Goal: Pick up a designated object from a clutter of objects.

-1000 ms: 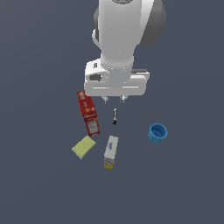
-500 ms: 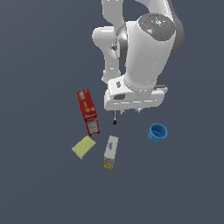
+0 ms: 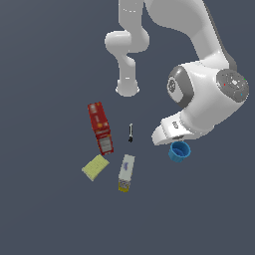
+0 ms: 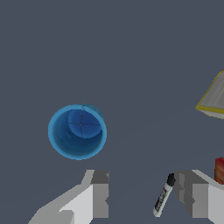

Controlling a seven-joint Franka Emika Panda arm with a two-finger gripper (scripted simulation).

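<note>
Flat, dark slate-grey tabletop (image 3: 45, 214) in one even matte tone.
It runs to every edge of the exterior view, carrying all that lies in the scene; in the wrist view the same grey tabletop (image 4: 131, 52) fills the background, uniform in colour and shading.

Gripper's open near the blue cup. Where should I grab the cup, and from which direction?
Take the cup by its rim, from straight above: it stands upright with its mouth open, and its sides taper, so a side pinch low down could slip. Probably best to put one finger inside and one outside the wall. The open gripper sits off to one side, so centre it first.
</note>
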